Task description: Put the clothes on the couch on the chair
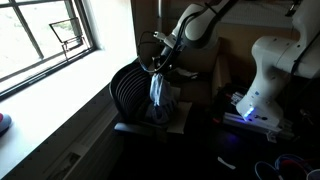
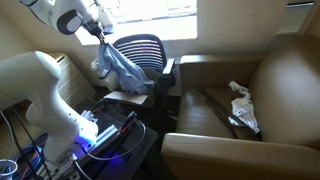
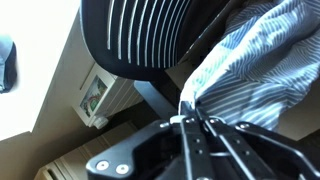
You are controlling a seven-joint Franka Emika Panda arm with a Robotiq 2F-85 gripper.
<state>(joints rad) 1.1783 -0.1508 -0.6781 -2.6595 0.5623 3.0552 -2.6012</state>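
Blue-striped shirt (image 2: 122,66) hangs bunched from my gripper (image 2: 101,33), jaws pinched on its top fold. I'm holding it high, just in front of the mesh chair (image 2: 143,48) back, with the hem already resting on the seat. White garment (image 2: 242,104) lies on the couch (image 2: 285,80) cushion, well apart, not yet moved, probably my next pick

a window (image 1: 40,40) with dark bars lets bright light in above a long pale counter (image 1: 70,115). at the counter's left edge in an exterior view sits a round red and blue thing (image 1: 4,124), partly cut off by the frame. low down in the dark a robot arm's base glows blue, with loose cables (image 1: 285,165) near it. the wrist view shows a small colourful picture on the side of a pale cabinet.
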